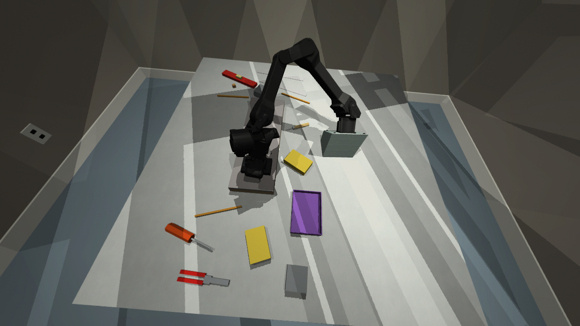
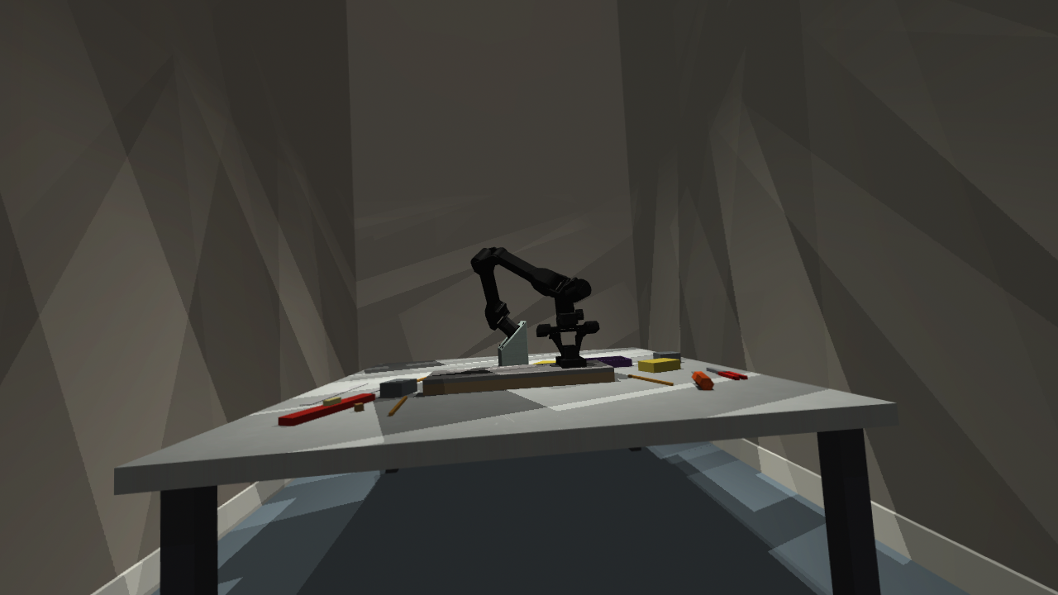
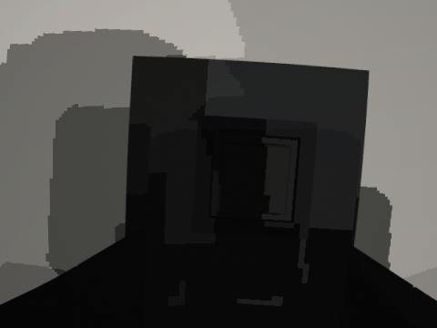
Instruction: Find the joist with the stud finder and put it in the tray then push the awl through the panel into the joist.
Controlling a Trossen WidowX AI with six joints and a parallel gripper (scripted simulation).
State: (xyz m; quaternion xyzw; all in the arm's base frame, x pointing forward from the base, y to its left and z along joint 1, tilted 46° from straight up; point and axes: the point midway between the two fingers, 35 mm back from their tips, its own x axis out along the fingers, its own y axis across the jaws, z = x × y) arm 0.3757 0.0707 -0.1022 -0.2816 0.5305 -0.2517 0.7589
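Arm (image 1: 279, 77) (image 2: 484, 284): plain black. Tabletop (image 1: 154, 202) (image 2: 502, 436): pale grey, streaked with light and dark bands. Tray (image 1: 306, 213) (image 2: 616, 361): purple, banded lighter and darker. Screwdriver (image 1: 179, 232) (image 2: 702, 380): orange-red handle, grey shaft. Pliers (image 1: 192, 273) (image 2: 732, 374): red grips, grey nose. Level (image 1: 249, 83) (image 2: 317, 412): red, pale yellow insert. Angled plate (image 1: 344, 144) (image 2: 512, 346): grey-green. Floor (image 1: 44, 275) (image 2: 259, 529) shows slate blue.

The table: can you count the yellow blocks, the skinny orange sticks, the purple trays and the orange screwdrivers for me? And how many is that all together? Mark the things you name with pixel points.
Yellow blocks (image 1: 297, 161) (image 1: 258, 245) (image 2: 658, 365): 2
Skinny orange sticks (image 1: 233, 96) (image 1: 295, 98) (image 1: 218, 211) (image 2: 397, 406) (image 2: 650, 380): 3
Purple tray (image 1: 319, 213) (image 2: 613, 361): 1
Orange screwdriver (image 1: 179, 232) (image 2: 702, 380): 1
Total: 7
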